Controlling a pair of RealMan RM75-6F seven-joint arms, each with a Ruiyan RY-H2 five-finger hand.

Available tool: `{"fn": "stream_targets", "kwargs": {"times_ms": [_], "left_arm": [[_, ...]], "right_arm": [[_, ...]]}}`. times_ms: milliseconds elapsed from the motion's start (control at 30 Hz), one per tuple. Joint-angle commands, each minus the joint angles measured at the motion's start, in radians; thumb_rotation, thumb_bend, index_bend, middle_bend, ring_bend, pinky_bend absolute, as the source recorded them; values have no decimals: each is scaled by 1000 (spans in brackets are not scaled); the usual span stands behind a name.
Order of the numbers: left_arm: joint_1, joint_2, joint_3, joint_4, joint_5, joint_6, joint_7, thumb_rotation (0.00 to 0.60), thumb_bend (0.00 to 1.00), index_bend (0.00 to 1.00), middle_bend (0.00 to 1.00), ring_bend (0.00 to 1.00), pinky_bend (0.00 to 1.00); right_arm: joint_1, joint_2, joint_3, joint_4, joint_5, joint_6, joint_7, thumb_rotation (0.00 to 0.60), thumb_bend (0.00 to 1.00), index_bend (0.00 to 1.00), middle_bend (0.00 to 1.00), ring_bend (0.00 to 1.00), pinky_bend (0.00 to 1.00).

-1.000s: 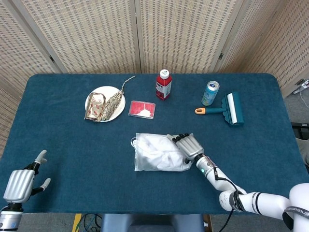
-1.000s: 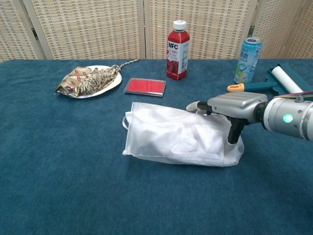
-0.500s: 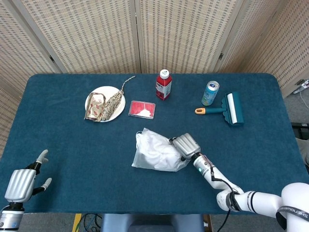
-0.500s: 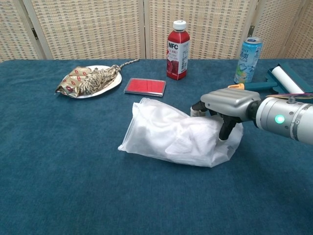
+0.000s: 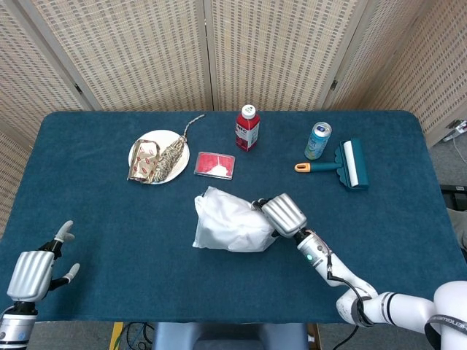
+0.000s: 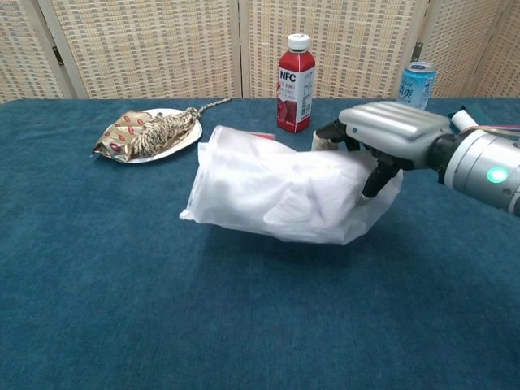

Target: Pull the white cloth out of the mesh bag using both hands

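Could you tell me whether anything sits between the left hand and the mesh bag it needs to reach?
Nothing visible does. The left hand hovers open at the table's near-left corner, and only bare blue tablecloth lies between it and the white mesh bag, which the right hand holds lifted.

Bright even light, soft shadows, sharp focus.

Open bench (image 5: 109, 219) lies between the left hand (image 5: 33, 271) and the mesh bag (image 5: 230, 222) (held off the surface), while plate (image 5: 139, 149), red case (image 5: 215, 164) and bottle (image 5: 247, 127) crowd behind.
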Motion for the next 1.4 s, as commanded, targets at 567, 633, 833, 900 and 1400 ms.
{"fn": "stream_targets", "kwargs": {"times_ms": [567, 633, 833, 900, 1400], "left_arm": [[-164, 54, -118, -190, 14, -94, -33, 600, 258, 187, 733, 661, 820], [-182, 55, -130, -205, 16, -105, -24, 600, 232, 231, 800, 719, 865], [-227, 52, -165, -247, 25, -111, -4, 600, 158, 324, 990, 901, 994], [-237, 56, -172, -261, 26, -112, -4, 600, 148, 332, 1000, 922, 1000], [-298, 101, -189, -394, -28, -187, -103, 600, 73, 359, 1000, 985, 1000]], "right_arm": [[-31, -44, 16, 151, -256, 315, 206, 600, 749, 642, 722, 691, 744], [-29, -53, 19, 163, -269, 333, 215, 600, 749, 642, 722, 691, 731], [-20, -67, 23, 182, -291, 358, 229, 600, 749, 642, 722, 691, 730], [-17, -73, 25, 188, -296, 363, 228, 600, 749, 642, 722, 691, 730], [12, -131, 43, 256, -334, 428, 256, 600, 755, 641, 722, 691, 694]]}}
